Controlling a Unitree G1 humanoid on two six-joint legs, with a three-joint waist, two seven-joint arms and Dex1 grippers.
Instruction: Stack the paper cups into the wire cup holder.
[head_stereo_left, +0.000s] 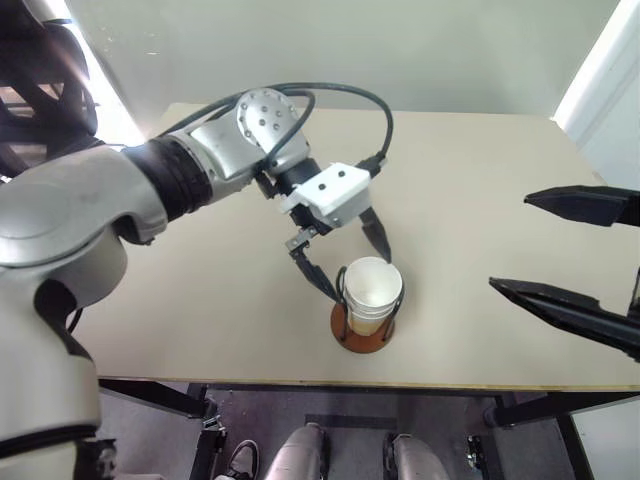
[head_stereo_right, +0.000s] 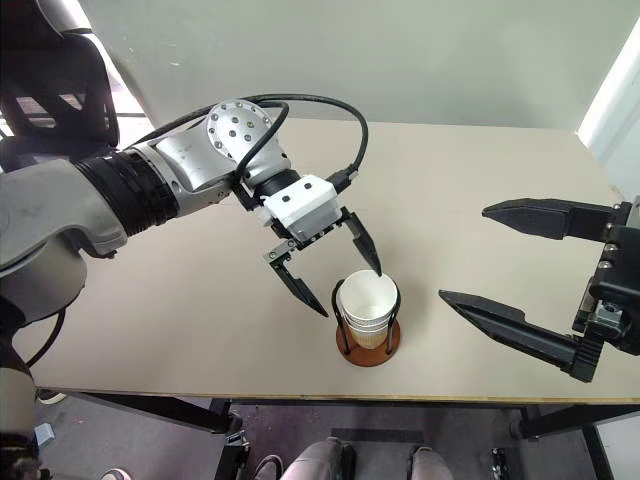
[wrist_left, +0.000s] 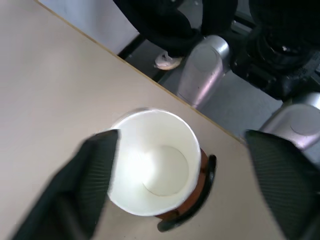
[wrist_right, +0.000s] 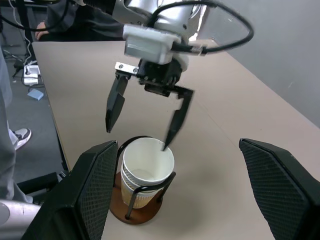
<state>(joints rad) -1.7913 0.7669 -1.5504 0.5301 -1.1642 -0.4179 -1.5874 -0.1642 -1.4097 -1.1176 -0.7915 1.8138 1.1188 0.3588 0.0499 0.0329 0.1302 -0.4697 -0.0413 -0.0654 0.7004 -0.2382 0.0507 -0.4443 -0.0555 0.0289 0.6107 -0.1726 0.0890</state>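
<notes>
The paper cups (head_stereo_right: 367, 305) sit in a stack right under the left gripper (head_stereo_right: 340, 282), a little below the middle of the right eye view. Its two black fingers are spread wide apart, one on each side of the top cup's rim, and they hold nothing. The left arm reaches in from the upper left and points down at the cups. The right gripper (head_stereo_right: 495, 255) waits at the right edge, wide apart and empty too. The wire cup holder (head_stereo_right: 368, 345) stands on the tan table (head_stereo_right: 470, 170), near its front edge. The cups are nested inside its black wire loops.
</notes>
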